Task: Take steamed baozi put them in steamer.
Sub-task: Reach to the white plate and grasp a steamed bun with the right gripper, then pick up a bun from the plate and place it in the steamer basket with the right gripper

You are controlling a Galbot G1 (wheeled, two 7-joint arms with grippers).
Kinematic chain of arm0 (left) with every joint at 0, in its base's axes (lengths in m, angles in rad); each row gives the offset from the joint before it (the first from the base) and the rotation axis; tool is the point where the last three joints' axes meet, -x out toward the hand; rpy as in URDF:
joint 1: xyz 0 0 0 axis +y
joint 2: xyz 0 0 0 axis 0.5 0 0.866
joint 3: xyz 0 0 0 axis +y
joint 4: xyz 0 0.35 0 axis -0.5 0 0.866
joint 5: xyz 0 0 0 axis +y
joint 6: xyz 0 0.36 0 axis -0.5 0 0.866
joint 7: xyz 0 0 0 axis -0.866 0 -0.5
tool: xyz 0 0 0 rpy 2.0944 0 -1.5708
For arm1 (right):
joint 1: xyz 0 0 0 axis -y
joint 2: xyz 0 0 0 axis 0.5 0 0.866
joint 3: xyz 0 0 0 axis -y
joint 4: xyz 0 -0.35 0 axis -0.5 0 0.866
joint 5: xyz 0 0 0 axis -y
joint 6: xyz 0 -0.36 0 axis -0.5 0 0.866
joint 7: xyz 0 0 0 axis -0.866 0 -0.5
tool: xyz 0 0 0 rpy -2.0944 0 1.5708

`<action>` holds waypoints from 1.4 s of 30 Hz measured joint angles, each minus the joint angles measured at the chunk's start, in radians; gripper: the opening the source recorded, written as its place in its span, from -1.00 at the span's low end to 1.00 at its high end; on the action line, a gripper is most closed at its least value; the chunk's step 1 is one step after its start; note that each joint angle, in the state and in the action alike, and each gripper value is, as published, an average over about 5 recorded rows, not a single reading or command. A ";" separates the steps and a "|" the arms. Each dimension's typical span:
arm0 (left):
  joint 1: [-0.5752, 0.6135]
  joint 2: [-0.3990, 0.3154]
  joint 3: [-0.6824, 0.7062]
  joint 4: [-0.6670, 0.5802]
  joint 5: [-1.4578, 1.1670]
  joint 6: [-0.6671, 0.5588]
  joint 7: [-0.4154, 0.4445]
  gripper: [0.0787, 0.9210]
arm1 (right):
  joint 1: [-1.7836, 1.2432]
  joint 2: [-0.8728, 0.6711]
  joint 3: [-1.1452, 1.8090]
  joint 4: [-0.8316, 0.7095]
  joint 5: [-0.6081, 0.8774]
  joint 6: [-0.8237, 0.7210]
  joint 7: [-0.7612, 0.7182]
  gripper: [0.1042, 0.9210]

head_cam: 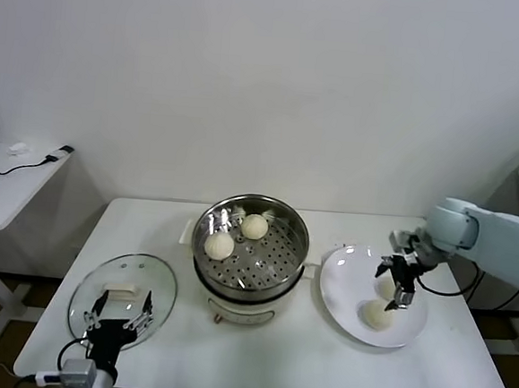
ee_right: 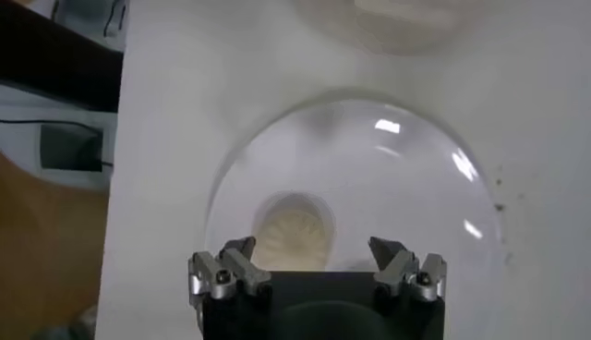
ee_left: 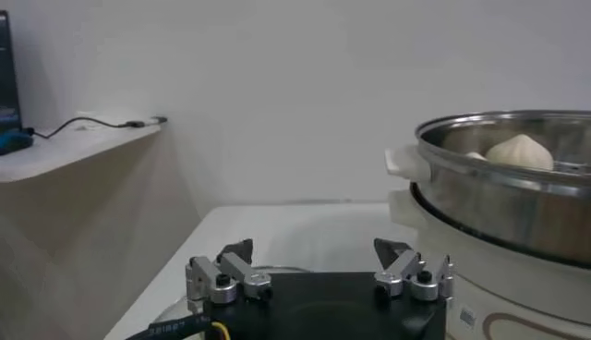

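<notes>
The right pincer [head_cam: 398, 281] is hovering wide open over pale round buns [head_cam: 377, 315] on the flat white plate [head_cam: 341, 295]; the left pincer [head_cam: 120, 317], also wide, is idling above the round glass lid [head_cam: 85, 293]. Two buns are sitting in the shiny steel steamer [head_cam: 291, 222]. No writing is legible.

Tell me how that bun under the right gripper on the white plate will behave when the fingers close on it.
The bun looks smooth, rounded and doughy, so it will probably dent rather than resist. Being round on the glossy plate, it may roll or slide if nudged off-centre. The right gripper is open above it; a gentle, centred squeeze seems safest.
</notes>
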 measured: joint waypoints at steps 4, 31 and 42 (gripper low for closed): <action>-0.004 0.000 -0.001 0.002 0.000 0.004 0.000 0.77 | -0.063 0.003 0.037 -0.026 -0.021 -0.008 0.015 0.76; -0.001 0.003 0.003 -0.005 -0.002 0.010 -0.002 0.77 | -0.137 0.053 0.105 -0.056 -0.094 -0.015 0.024 0.45; 0.010 0.004 0.012 -0.033 0.001 0.011 0.000 0.77 | 0.196 0.176 0.063 -0.052 -0.075 0.169 -0.121 0.45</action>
